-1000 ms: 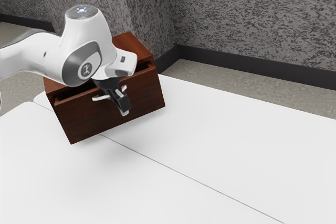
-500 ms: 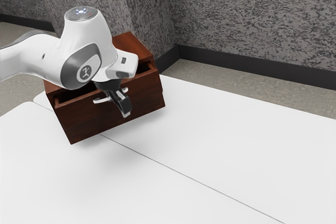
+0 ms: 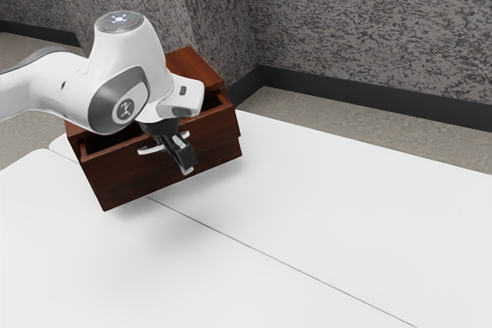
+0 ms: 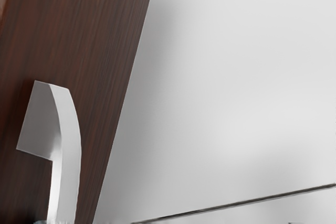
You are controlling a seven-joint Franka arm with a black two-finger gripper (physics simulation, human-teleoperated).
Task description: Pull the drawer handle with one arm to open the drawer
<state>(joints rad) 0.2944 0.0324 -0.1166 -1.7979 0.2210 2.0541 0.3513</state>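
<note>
A white robot arm [image 3: 115,82] reaches in from nine o'clock in the exterior view to a dark wooden cabinet [image 3: 196,67]. The cabinet stands on a white desk [image 3: 346,213], at about ten o'clock.

The drawer [image 3: 115,160] fills the upper part of the cabinet's front. It is out a little way, with a thin dark gap along its top edge. A pale bar handle [image 3: 150,148] crosses its front.

The black fingers [image 3: 183,157] point down toward five o'clock and appear pinched close together on the handle's bar. In the wrist view, one curved end of the handle stands off the wood grain, and the bar runs toward the hand.

Judging by this, the pulling step is under way and the drawer is barely open. The next move calls for a firm grip and a straight, level pull away from the cabinet face, roughly toward five o'clock. A slanted pull could let the bar slip or drag the cabinet.
</note>
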